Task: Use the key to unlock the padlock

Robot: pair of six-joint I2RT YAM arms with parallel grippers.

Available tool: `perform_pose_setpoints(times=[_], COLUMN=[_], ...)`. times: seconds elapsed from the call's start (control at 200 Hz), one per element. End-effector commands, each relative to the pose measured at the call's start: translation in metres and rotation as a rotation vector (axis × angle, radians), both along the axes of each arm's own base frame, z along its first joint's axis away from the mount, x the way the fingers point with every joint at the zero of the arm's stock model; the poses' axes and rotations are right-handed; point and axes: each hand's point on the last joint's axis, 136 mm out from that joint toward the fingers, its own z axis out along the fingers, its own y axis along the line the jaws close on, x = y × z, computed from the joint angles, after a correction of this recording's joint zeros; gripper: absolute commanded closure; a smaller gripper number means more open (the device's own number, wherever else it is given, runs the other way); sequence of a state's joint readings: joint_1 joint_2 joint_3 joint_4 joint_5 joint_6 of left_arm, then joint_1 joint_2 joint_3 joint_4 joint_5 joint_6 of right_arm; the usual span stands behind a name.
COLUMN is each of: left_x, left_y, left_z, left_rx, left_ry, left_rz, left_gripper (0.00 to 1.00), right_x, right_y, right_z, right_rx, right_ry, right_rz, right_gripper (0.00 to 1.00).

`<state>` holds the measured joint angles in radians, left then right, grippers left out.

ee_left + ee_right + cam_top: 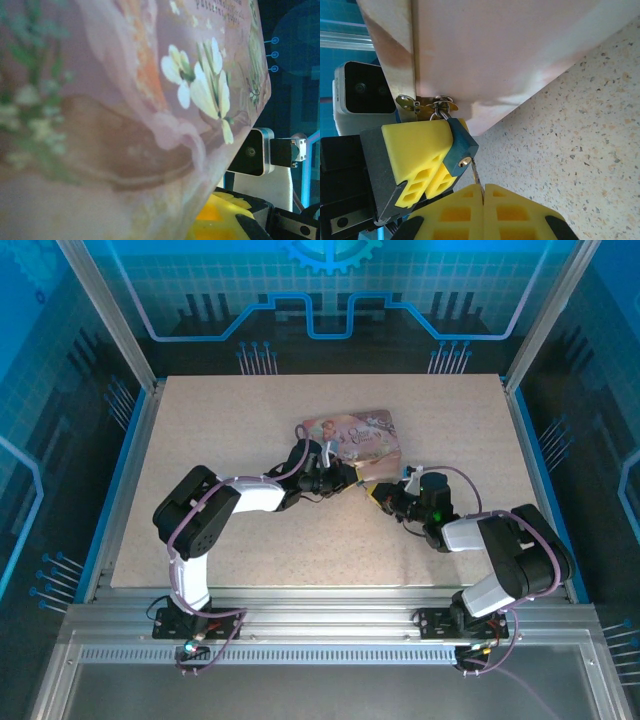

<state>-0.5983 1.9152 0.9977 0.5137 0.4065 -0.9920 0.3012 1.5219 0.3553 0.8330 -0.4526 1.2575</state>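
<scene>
Right wrist view: key [475, 175], pinched in the shut right claw [483, 188], sits in the padlock [461, 147] the left claw [442, 167] grips; shackle not yet open.

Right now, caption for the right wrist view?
Right gripper holds the key in the padlock hanging on the pink tin box.

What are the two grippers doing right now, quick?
Left gripper: closed, holding the padlock.
Right gripper: closed, pinching the key.
</scene>
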Motion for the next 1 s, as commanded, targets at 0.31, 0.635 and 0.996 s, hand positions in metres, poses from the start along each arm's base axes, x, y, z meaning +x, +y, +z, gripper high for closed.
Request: perform_pose_setpoints(times=[0.31,0.635,0.996], left_x=[-0.0025,-0.0026,-0.0033], left_y=[-0.0044,-0.0041,-0.0058], left_z=[0.0124,0.0111,0.0101], left_rx=[-0.067,-0.076,-0.089], left_ry=[-0.014,-0.008,-0.002], left_rz=[-0.032,-0.028,-0.032], left_gripper=[0.93,0.93,0.93], right_x=[0.0001,0.0017,0.0055], right_y=[0.0047,0.0050,0.0066], right_z=[0.0154,0.0161,0.0210], right_rx=[0.016,0.017,0.021], right_ry=[-0.057,-0.062,-0.073], right_rz=[0.005,0.002,0.001], right_gripper=[1.00,1.00,1.00])
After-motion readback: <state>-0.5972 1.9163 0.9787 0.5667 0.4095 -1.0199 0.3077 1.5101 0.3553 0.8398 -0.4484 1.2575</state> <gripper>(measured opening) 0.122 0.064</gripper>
